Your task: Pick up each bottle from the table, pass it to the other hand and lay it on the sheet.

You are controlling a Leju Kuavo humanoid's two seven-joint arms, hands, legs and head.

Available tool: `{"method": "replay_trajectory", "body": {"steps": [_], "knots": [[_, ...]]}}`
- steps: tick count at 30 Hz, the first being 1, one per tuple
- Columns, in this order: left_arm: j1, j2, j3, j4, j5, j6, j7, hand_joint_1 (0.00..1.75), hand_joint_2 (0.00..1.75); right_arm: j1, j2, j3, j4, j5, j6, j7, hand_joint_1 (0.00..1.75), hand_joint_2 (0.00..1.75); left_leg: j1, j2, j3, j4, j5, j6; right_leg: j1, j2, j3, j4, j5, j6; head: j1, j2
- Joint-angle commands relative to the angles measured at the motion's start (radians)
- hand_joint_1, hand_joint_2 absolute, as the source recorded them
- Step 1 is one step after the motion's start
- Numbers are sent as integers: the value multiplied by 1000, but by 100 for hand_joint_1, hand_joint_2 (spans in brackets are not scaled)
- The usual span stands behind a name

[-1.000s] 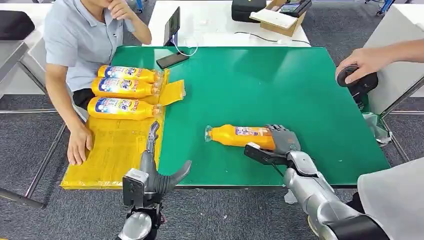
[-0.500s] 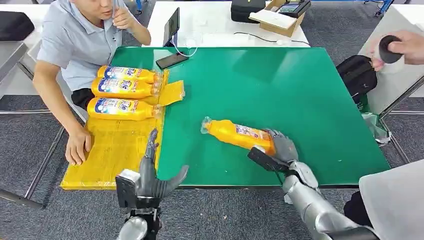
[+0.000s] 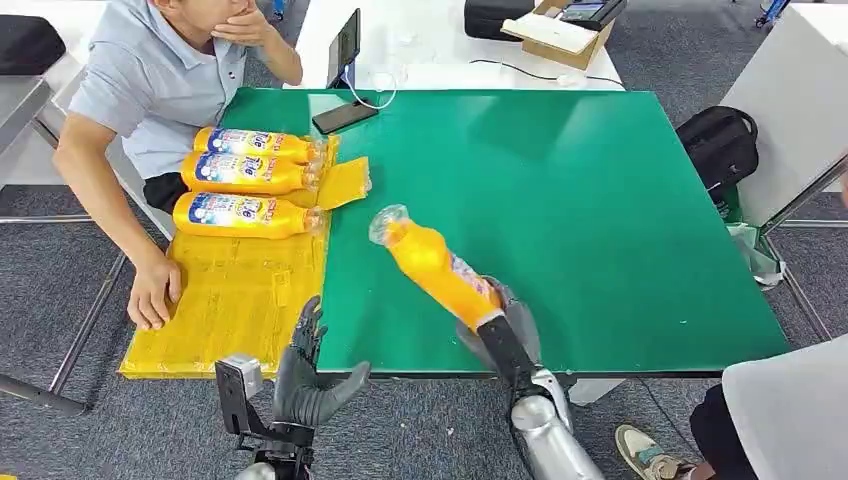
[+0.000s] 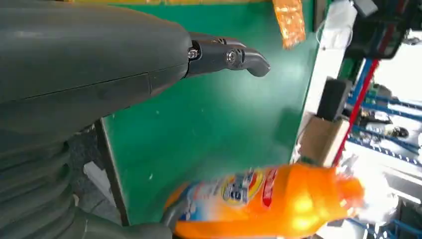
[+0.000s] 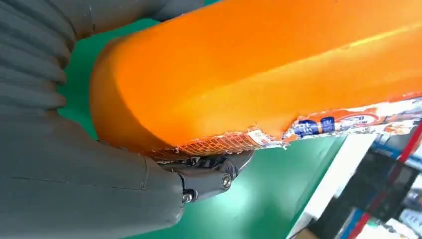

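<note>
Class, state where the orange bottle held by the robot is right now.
In the head view, the orange bottle is gripped at its base by the right hand, tilted above the green table, cap toward the yellow sheet.

The tabletop (image 3: 560, 180) is plain green. The sheet (image 3: 235, 295) is yellow. The lifted bottle (image 3: 432, 264) is orange with a blue, white and red label; the three laid bottles (image 3: 245, 180) have the same colours. The hands are dark grey.

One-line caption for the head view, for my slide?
Right hand lifts an orange bottle toward the open left hand.
</note>
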Motion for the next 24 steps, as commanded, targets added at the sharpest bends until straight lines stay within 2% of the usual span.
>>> {"method": "replay_trajectory", "body": {"steps": [1, 6, 10, 14, 16, 17, 22, 24], "knots": [[-8, 50, -50, -25, -10, -4, -9, 0, 175, 64, 39, 240, -94, 8, 27, 8, 173, 175, 2, 2, 2, 0, -2, -2, 2, 1, 1, 0, -1, -2, 0, 0], [-33, 23, -25, -18, -4, 8, -13, 0, 175, 82, 44, 407, -103, 17, 58, -10, 173, 175, 3, 3, 3, 1, -3, -3, 4, 2, 3, -1, -2, -4, 0, 0], [-43, 12, -19, -24, 1, 5, -30, 0, 175, 74, 42, 473, -86, 12, 67, -7, 175, 175, 2, 2, 0, 0, -1, -1, 2, 2, -1, 0, 0, -2, 0, 0], [-43, 12, -27, -38, 22, -17, -32, 0, 175, 61, 38, 507, -56, 3, 71, -11, 173, 175, 2, -2, 1, 1, -1, -2, 3, -3, 1, -1, -2, -2, -1, 0], [-43, 12, -35, -42, 32, -30, -25, 0, 175, 56, 41, 515, -40, 3, 62, -13, 169, 175, 2, 3, 0, 0, -1, -1, 2, 1, 0, -1, -1, -2, 0, 0], [-45, 11, -38, -40, 36, -33, -22, 0, 175, 51, 42, 519, -33, 4, 54, -17, 175, 175, 2, 4, 2, 0, -2, -2, 2, 2, 1, -1, -1, -2, 0, 0], [-53, 10, -42, -26, 80, -71, 3, 0, 175, 40, 42, 530, -22, 1, 52, -16, 171, 175, 1, 1, -1, 0, 0, -1, 1, -1, -1, -1, -1, -2, 0, 0], [-55, 9, -42, -22, 107, -97, 9, 0, 175, 34, 43, 535, -12, -1, 49, -12, 161, 175, 1, 1, -1, 0, -1, -1, 1, -1, -1, -1, -1, -2, 0, 0]]}}
